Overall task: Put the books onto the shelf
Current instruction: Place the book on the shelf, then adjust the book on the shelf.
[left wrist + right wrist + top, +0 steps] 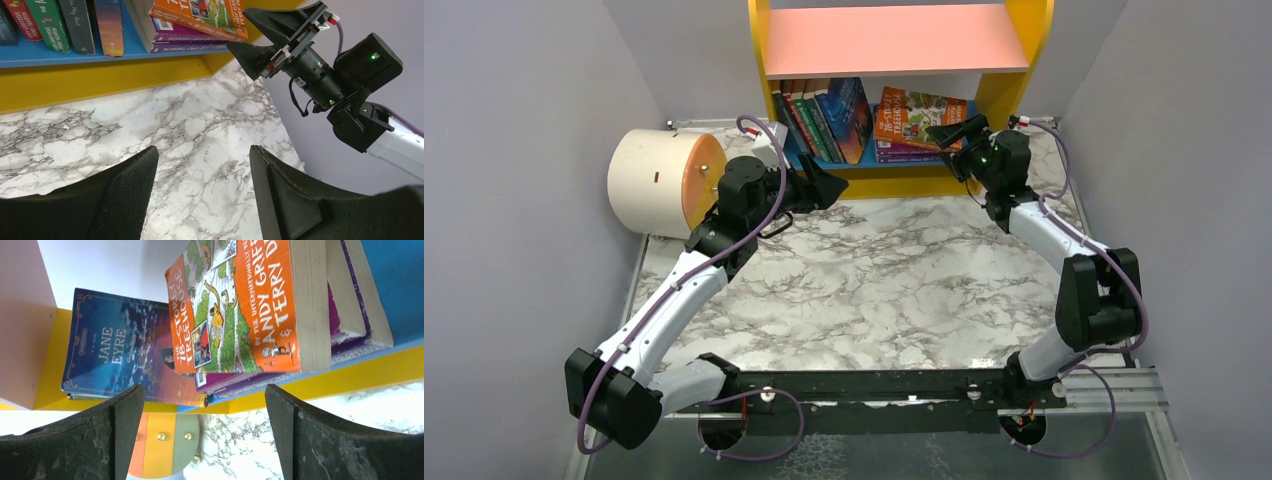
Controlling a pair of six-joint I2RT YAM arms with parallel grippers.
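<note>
**All paperback books are sitting on the yellow-sided shelf**

Some are leaning upright on its blue lower board; an orange paperback is lying atop purple ones. The right gripper is hanging wide open and empty just before that stack; the left gripper is hovering half-open, holding nothing. Placing is looking almost finished: next, the left arm is needing to reach to the shelf and straighten the orange paperback.

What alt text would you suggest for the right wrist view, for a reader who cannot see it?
The open black right gripper, holding nothing, faces an orange paperback lying flat on purple paperbacks on the shelf's blue lower board. A dark blue Jane Eyre paperback leans beside them.
</note>
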